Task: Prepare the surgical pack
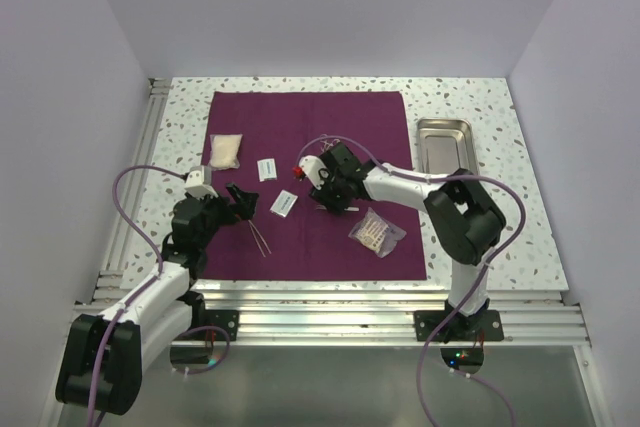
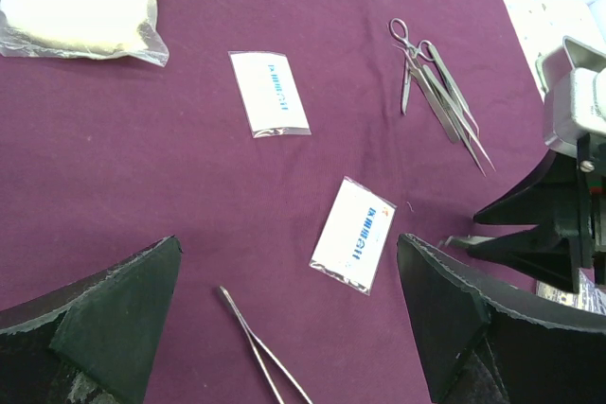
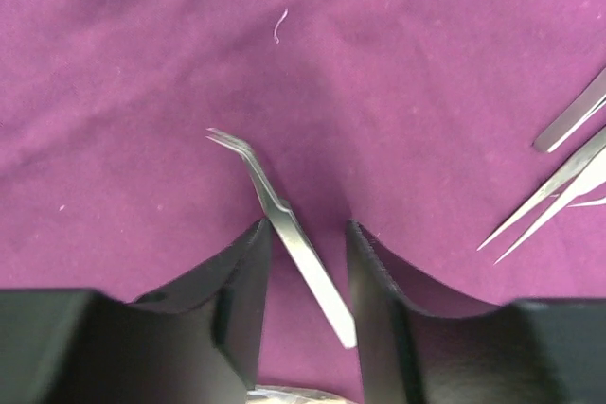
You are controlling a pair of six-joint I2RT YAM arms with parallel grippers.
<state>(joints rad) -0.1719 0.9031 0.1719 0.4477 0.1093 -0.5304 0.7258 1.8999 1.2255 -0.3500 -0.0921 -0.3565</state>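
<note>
The plum-maroon drape [image 1: 330, 137] lies spread flat on the table. My right gripper [image 1: 326, 201] is down on it near the middle; in the right wrist view its fingers [image 3: 237, 272] stand a little apart on either side of curved steel tweezers [image 3: 284, 224] that lie slantwise on the cloth. My left gripper [image 1: 240, 203] is wide open and empty over the drape's left part [image 2: 289, 243]. Straight tweezers [image 2: 256, 347] lie just below its jaws and show in the top view [image 1: 260, 237].
On the drape lie a gauze pack [image 1: 225, 151], two small white packets [image 1: 267, 169] [image 1: 285, 204], a clear bag of swabs [image 1: 377, 232], and scissors with more tweezers [image 2: 440, 92]. A steel tray [image 1: 445, 129] stands right of the drape. White walls enclose the table.
</note>
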